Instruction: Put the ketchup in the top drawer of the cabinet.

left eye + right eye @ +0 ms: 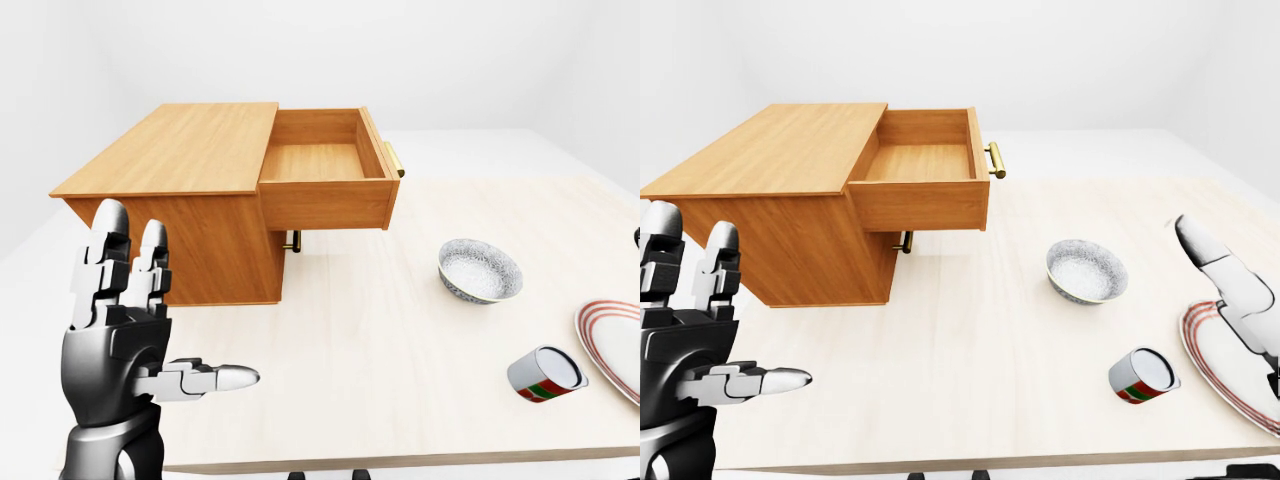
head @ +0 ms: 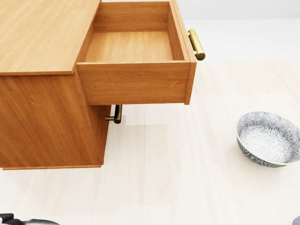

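Two hands: left hand (image 1: 125, 330) spread wide | right hand (image 1: 1230, 285) grip unclear | bowl (image 2: 268, 139), mug (image 1: 545, 373) nearby

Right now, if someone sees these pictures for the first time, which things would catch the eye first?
First the wooden cabinet at the left-eye view's upper left, its top drawer pulled fully out and empty. Next the robot's left hand, raised at the lower left with fingers spread open. Then the small things at the right of the table: a patterned bowl, a mug standing upright, and a striped plate at the edge.
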Robot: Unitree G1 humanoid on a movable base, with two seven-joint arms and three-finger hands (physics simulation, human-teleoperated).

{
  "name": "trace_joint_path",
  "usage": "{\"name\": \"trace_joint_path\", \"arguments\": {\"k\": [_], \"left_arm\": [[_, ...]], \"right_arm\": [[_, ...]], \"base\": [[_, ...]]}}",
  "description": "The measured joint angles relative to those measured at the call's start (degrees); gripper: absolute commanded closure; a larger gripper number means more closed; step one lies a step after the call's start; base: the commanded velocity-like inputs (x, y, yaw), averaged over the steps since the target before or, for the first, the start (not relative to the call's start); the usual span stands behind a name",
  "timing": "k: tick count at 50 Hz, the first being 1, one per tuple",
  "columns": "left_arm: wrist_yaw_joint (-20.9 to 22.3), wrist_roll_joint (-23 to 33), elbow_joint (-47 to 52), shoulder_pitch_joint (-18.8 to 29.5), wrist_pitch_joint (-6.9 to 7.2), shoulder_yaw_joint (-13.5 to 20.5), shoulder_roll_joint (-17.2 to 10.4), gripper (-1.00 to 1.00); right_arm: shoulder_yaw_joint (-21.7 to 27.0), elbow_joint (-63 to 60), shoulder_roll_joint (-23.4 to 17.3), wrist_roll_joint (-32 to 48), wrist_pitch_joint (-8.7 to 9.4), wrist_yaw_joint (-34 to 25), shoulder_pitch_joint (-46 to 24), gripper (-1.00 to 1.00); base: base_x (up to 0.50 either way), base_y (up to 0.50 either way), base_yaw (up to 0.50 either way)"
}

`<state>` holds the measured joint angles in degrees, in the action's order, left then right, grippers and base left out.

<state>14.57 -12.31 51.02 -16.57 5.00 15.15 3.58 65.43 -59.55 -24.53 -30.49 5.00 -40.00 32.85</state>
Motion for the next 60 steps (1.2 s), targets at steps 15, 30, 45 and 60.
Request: {"name": "trace_joint_path", "arguments": {"k": [15, 30, 45, 60], "left_arm": [[0.11, 0.25, 0.24, -0.38, 0.00, -0.17, 0.22, -1.00], [0.10, 0.10, 0.53, -0.31, 0.00, 0.17, 0.28, -1.00], [-0.07, 0.19, 0.07, 0.00, 0.00, 0.19, 0.15, -1.00], [-0.38, 0.68, -0.63, 0.02, 0.00, -0.49, -0.01, -1.00]], "right_arm": [[15.67, -0.28, -1.84, 18.57, 0.00, 0.00, -11.35, -1.00], [16.35, 3.92, 2.30, 37.73, 0.00, 0.00, -18.08, -1.00], [13.76, 8.56, 7.78, 44.90, 0.00, 0.00, -18.33, -1.00], [5.69, 16.27, 11.91, 52.53, 0.00, 0.00, -17.83, -1.00]], "base": [[0.00, 0.00, 0.00], [0.00, 0.00, 0.00], [0.00, 0.00, 0.00], [0.00, 0.00, 0.00]]}}
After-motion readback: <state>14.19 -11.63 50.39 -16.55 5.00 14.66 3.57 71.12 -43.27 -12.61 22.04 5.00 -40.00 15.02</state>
